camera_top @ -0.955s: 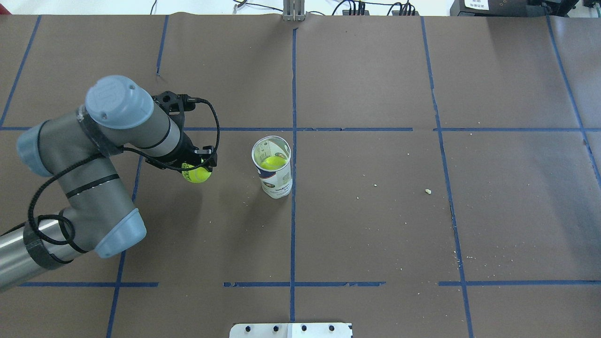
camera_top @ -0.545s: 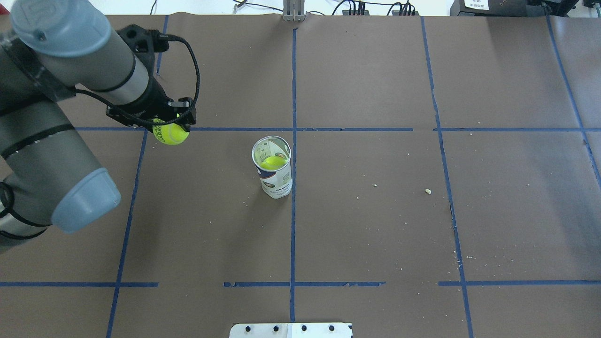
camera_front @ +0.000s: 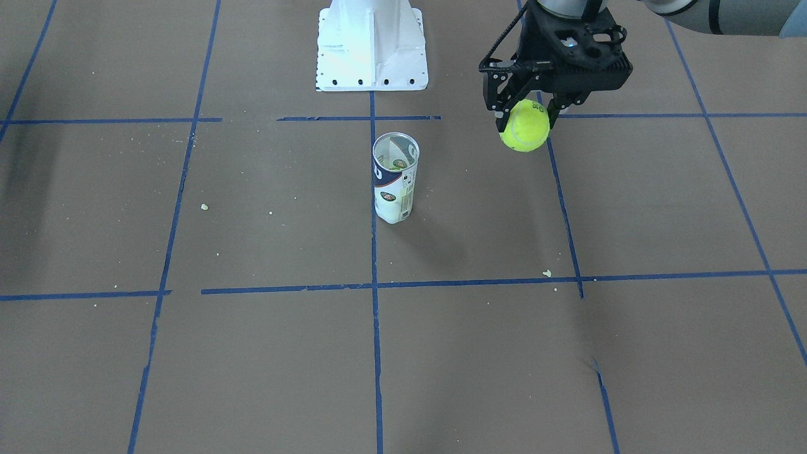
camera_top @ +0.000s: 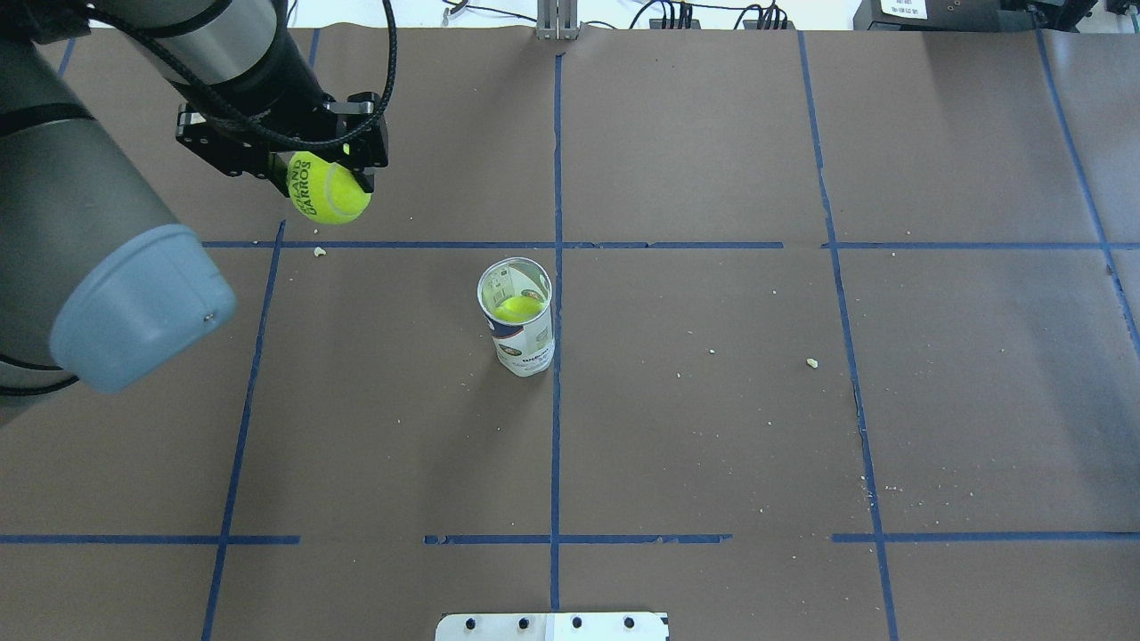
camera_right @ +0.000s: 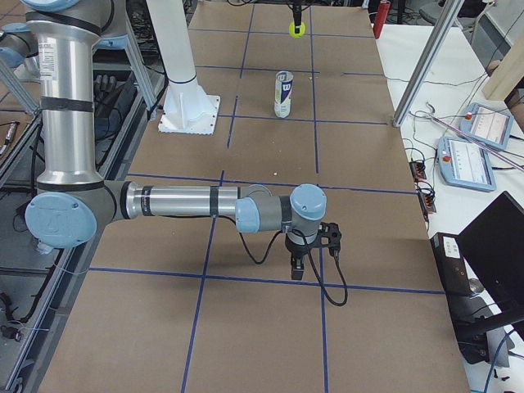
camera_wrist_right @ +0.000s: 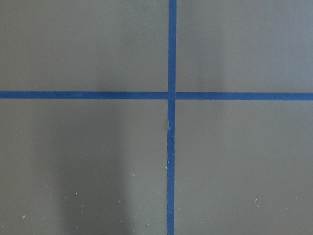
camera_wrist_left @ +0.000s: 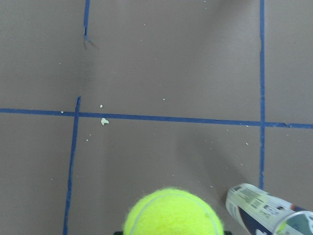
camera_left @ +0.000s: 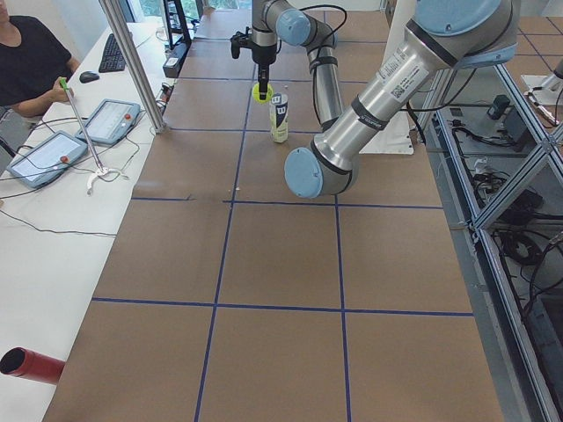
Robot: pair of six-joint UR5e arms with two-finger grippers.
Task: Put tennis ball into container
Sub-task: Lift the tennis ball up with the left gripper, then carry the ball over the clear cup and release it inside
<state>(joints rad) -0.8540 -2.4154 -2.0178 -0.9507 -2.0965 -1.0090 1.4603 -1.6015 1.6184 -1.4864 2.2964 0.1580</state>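
Observation:
My left gripper is shut on the tennis ball, a bright yellow-green ball with dark lettering, held high above the table. The ball hangs to the left of and beyond the container as the overhead view shows it, well apart from it. The container stands upright and open near the table's middle, with another yellow-green ball inside. The left wrist view shows the held ball and the container at its lower right. My right gripper hovers low over the table's other end; it is empty, but I cannot tell whether it is open or closed.
The white robot base stands at the table's robot side. Small crumbs lie scattered on the brown paper with its blue tape grid. A metal post and tablets are on the operators' side.
The left arm has risen and carried the tennis ball almost straight up. The container has not moved.

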